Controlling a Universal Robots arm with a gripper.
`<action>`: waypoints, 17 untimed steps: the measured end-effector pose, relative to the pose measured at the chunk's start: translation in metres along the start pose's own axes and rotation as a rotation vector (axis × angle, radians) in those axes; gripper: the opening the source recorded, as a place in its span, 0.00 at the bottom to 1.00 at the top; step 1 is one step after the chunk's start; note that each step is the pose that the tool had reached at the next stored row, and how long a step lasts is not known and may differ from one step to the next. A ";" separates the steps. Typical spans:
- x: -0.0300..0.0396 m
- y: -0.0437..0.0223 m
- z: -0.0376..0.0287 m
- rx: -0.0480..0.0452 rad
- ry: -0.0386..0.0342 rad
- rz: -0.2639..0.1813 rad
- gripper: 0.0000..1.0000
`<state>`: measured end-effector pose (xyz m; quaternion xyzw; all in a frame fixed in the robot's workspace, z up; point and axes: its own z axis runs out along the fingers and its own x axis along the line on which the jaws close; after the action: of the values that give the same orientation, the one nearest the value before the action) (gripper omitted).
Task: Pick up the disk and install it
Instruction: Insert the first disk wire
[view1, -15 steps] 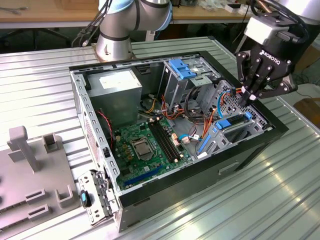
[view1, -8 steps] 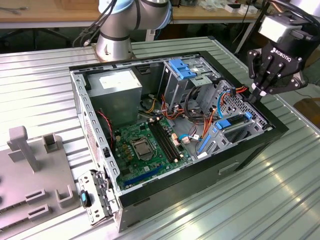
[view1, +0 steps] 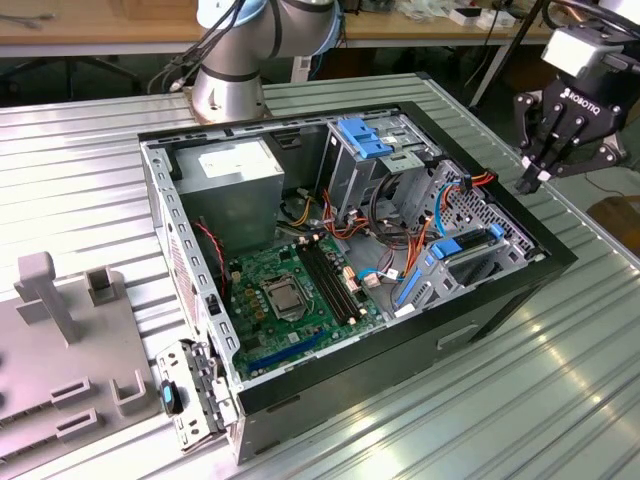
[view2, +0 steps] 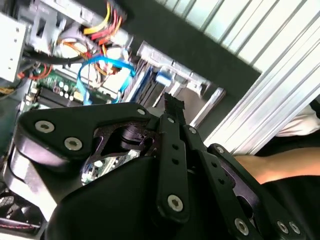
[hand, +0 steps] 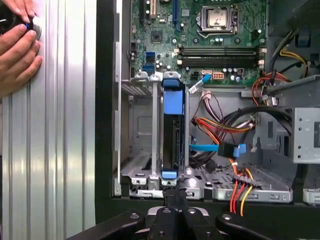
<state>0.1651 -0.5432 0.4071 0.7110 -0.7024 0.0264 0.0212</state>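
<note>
Fingers (hand: 174, 199) pressed together, holding nothing. Just ahead of the tips: disk (hand: 171, 135) edge-on in drive cage (hand: 140, 150), only blue rail and dark edge visible. Beyond: motherboard (hand: 220, 40). Off to one side, hand (hand: 17, 50) on worktop (hand: 65, 150), cut off at frame edge.

1 open black computer case (view1: 420, 335) is laid on its side on the ribbed metal table (view1: 80, 150). A green motherboard (view1: 265, 275) is seen on its floor, with a silver processor socket (view1: 283, 297) set beside black memory slots (view1: 330, 280). A grey power supply (view1: 235, 190) with a white label is fitted in the corner toward the exterior view's left, near a metal drive cage (view1: 350, 170) topped by a blue latch (view1: 365, 137). Red, orange and yellow wires (hand: 240, 190) and 1 flat blue cable (hand: 212, 147) are shown in the first wrist view. A grey plastic fixture (view1: 60, 330) is placed on the table at the exterior view's left.
</note>
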 end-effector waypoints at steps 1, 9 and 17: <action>-0.0020 -0.0040 0.0002 0.0001 0.0000 0.000 0.11; -0.0277 -0.0113 0.0018 -0.0002 0.0002 0.004 0.11; -0.0514 -0.0145 0.0039 0.0023 0.0004 -0.034 0.11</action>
<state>0.1791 -0.4920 0.3998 0.7227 -0.6903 0.0269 0.0209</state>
